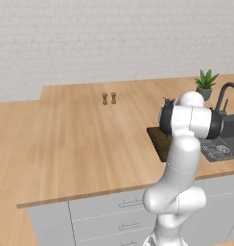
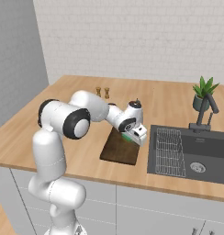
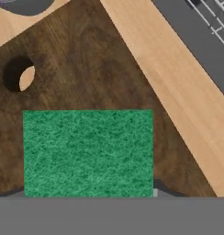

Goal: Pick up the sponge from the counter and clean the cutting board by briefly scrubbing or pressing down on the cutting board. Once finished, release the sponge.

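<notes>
The hand view shows the green sponge (image 3: 88, 153) over the dark cutting board (image 3: 86, 69), near its round hole (image 3: 19, 73). In the right base view the arm reaches forward and the tool (image 2: 134, 136) grips the sponge above the board, on the worktop (image 2: 77, 92) beside the sink (image 2: 196, 156).

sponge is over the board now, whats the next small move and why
Probably press the sponge straight down and give a short scrub. The hand grips it directly above the dark cutting board, near the board's edge beside the sink, so any strokes should stay short before release.
</notes>
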